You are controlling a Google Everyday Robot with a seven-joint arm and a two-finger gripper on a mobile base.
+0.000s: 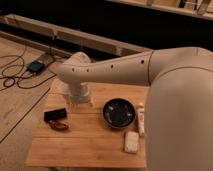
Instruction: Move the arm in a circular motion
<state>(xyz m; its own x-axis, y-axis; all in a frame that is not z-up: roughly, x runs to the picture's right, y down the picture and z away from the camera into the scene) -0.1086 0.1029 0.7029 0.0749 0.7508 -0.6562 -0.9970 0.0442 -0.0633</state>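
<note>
Arm (115, 67): thick cream-white segments, small dark screw holes along the upper tube. Enters from the right, where its bulk fills the frame edge. Runs left across the view to a rounded joint, then drops toward the bench (85, 145).

Claw (80, 97): at the arm's lower end, over the back left part of the bench. It is partly open. Cannot tell whether it touches the wood.

Bench: pale wood planks.
- Dark round bowl (119, 112) near the middle, right of the claw.
- Slim white stick (141, 119) just beside the bowl's right rim.
- White block (131, 142) in front of the bowl.
- Black box (55, 114) at left, a reddish-brown item (60, 125) just in front of it.

Floor: black cables (12, 75) looping at left, a small dark device (36, 66) among them.
</note>
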